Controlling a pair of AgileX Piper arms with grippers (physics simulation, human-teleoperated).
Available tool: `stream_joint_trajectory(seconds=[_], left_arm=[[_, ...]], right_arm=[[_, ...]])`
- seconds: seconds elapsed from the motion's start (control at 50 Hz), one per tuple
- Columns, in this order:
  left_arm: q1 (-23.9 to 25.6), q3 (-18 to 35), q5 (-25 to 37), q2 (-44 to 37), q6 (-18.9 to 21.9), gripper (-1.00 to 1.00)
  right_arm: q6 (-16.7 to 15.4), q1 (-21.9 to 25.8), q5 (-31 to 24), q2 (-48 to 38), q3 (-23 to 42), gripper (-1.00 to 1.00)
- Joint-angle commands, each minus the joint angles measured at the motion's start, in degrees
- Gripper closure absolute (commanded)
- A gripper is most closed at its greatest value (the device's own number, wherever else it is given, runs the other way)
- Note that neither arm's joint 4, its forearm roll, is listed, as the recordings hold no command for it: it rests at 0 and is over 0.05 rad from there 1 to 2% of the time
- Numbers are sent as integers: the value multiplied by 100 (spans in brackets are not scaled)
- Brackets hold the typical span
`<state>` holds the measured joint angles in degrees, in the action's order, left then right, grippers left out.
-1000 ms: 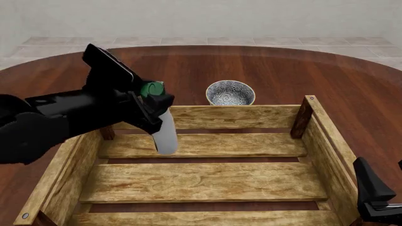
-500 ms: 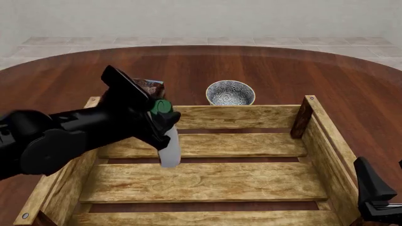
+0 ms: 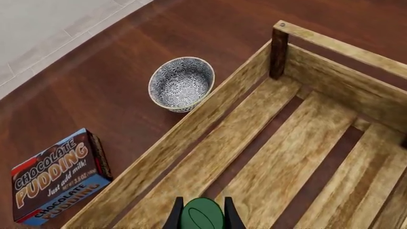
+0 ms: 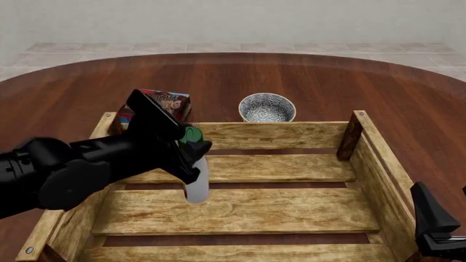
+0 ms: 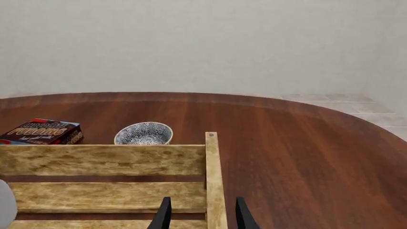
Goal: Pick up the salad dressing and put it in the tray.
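Whitish bottle (image 4: 196, 185) hangs near-upright, cap gripped by your left gripper (image 4: 191, 143), over the tray (image 4: 276, 136) floor's 10 o'clock; right gripper (image 5: 200, 214) open.

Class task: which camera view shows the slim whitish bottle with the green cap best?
The front view: the slim whitish bottle with the green cap shows cap and body, held over the wooden slatted crate. The left wrist view shows only its cap; the right wrist view only a pale sliver at the frame edge.

Both robot arms are plain matte black. The left arm (image 4: 65, 174) has rounded, bulky joints narrowing to a boxy, angular wrist. The right end effector (image 5: 200, 214) shows two thin, tapered black fingers; no markings seem visible.
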<state>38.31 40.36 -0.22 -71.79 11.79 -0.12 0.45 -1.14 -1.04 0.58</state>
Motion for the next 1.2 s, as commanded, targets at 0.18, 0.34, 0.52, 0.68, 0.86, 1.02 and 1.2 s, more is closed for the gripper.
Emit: stream_joint_trajectory(seconds=[0.18, 0.34, 0.52, 0.68, 0.86, 1.02, 1.2], left_arm=[[19, -42, -123, -169, -10, 100], [-18, -139, -232, -254, 11, 100], [-21, -235, -346, -350, -20, 100], [-9, -315, -453, -479, -120, 100], [-24, -379, -530, -515, -171, 100], [-45, -465, -618, -556, -190, 100], [-41, -509, -671, -616, -253, 100]], right_arm=[[-2, 5, -21, 0, 19, -100], [-18, 15, -8, -8, 14, -100], [-25, 19, 13, -12, -9, -100], [-16, 10, 11, -23, 4, -100], [-5, -2, -50, -3, 51, -100], [-5, -9, -20, 8, 13, -100], [-4, -15, 16, -6, -4, -100]])
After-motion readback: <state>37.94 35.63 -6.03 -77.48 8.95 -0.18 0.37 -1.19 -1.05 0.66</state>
